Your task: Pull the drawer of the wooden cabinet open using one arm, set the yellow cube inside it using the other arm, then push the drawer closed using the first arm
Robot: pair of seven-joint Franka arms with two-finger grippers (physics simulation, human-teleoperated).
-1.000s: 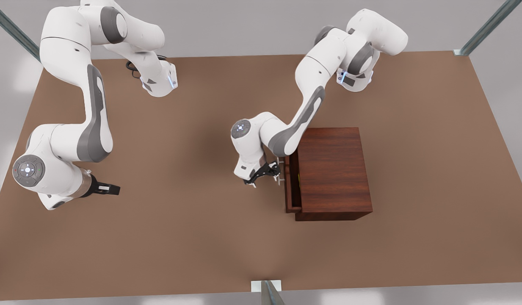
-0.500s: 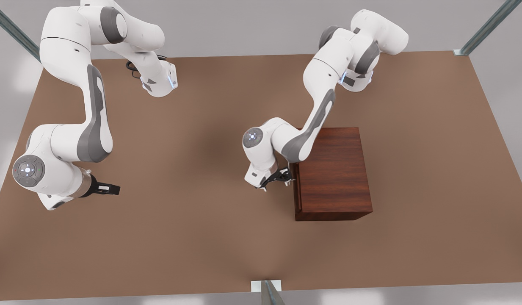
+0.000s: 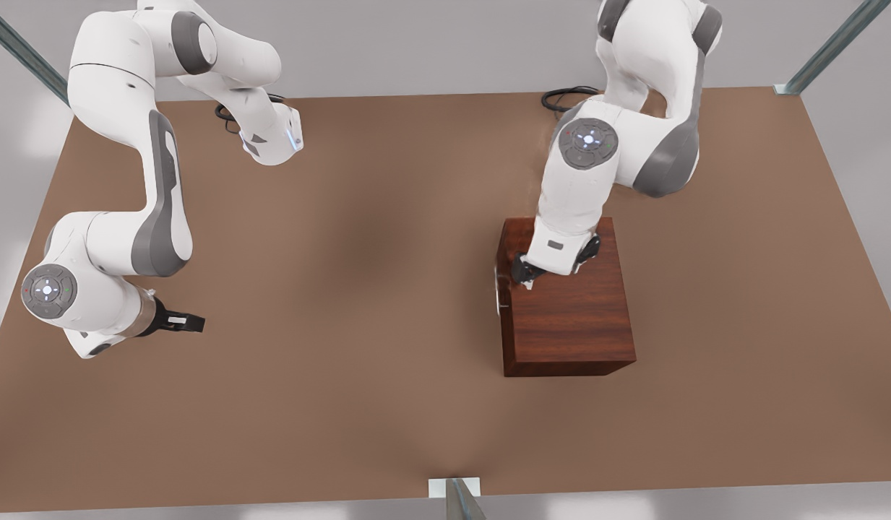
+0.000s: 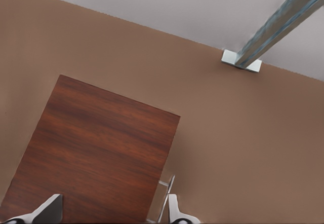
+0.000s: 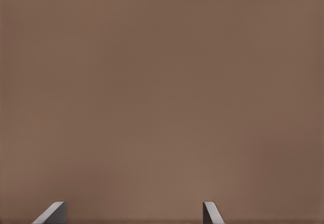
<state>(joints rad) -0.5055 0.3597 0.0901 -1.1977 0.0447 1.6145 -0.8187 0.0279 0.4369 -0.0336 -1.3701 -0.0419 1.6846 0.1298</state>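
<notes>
The wooden cabinet (image 3: 569, 303) (image 4: 96, 148) stands on the table at the front view's right. Its drawer is shut flush, and only the thin silver handle (image 3: 498, 290) (image 4: 167, 199) sticks out of the face toward the front view's left. My left gripper (image 3: 553, 266) (image 4: 111, 216) hovers open above the cabinet's top near the handle edge, holding nothing. At the front view's left, far from the cabinet, my right gripper (image 3: 191, 321) (image 5: 132, 214) waits open and empty over bare table. The yellow cube is hidden.
The brown table (image 3: 358, 347) spreads wide between the two arms. Metal frame posts rise at the far right corner (image 3: 828, 50) (image 4: 273, 31), the far left corner (image 3: 19, 47) and the near edge (image 3: 456, 495). A black cable (image 3: 568, 95) lies by the arm base.
The drawer slid from slightly open to fully shut under the left gripper's push. That arm then lifted away from the handle and swung over the cabinet top. The right arm has stayed still.
</notes>
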